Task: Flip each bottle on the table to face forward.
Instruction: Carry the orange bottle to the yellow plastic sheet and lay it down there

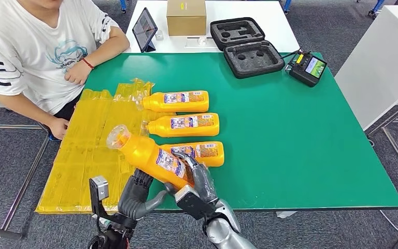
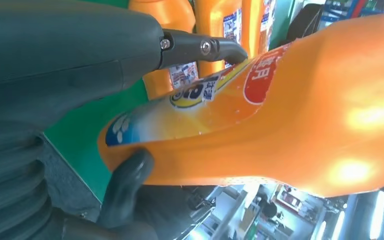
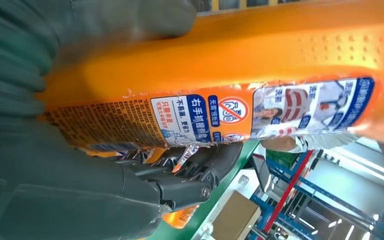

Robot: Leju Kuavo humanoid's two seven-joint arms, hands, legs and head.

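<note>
At the near edge of the green table (image 1: 300, 129), both hands clasp one orange bottle (image 1: 147, 155) by its base end and hold it off the surface, tilted, with its clear cap end toward the far left. The right hand (image 1: 199, 181) wraps the base from the right, its dark fingers (image 3: 200, 172) pressed under the printed back label; the left hand (image 1: 137, 192) grips from the left, thumb (image 2: 125, 182) against the bottle's underside and a fingertip (image 2: 220, 49) on the coloured front label. Three more orange bottles lie on their sides on the table beyond it, caps pointing left, in a column: the nearest (image 1: 204, 152) just behind the held one, the middle (image 1: 184, 125), and the farthest (image 1: 176, 101). Left of them a yellow sheet (image 1: 83, 150) (glossy, wrinkled) covers the table's left edge. A person in a white shirt (image 1: 31, 46) sits at the far left corner.
</note>
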